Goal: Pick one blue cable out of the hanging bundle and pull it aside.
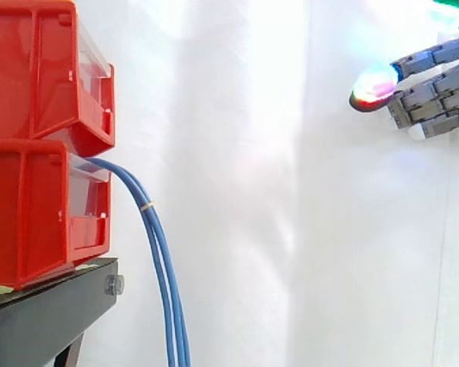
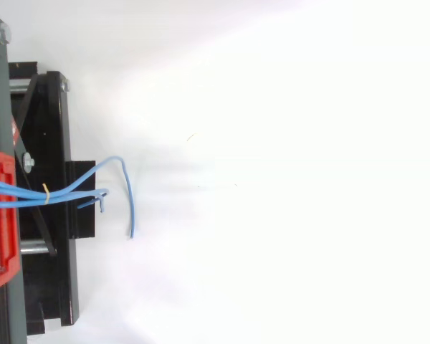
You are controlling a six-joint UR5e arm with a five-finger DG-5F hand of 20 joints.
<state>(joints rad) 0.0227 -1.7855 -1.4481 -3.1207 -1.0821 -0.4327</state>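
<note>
**Cable pick: hand high and well clear of the bundle**

Blue cable bundle [image 1: 159, 260] comes out over the front lip of the lower red bin [image 1: 30, 214], just under the upper red bin [image 1: 38, 69], arcs forward and hangs straight down past the edge of the black stand [image 1: 46, 321]. A yellow band [image 1: 147, 206] ties the strands together just below the bend. Under the band the side view shows them running close and parallel, almost touching.

From above, one loose strand [image 2: 132, 211] loops out beyond the rest, away from the stand. The others end close together near the stand's front.

Hand [image 1: 436, 95] is at the upper right of the side view, level with the upper red bin and well apart from the cables. Its fingers are extended and relaxed, holding nothing, with one glowing fingertip [image 1: 375, 86] leading toward the bins. The white curtain [image 1: 252, 191] hangs behind.

Judgement on the step, which is the reach and selection:
- Come down below the yellow band; above it the strands are probably bound too tightly to part.
- Go for the loose strand, since it already stands off from the others.
- Close thumb and finger on that strand alone, and check that no neighbour is caught.
- Pull sideways, gently. The band will likely drag the rest along if the pull is hard.
- Keep clear of the bin fronts.
</note>
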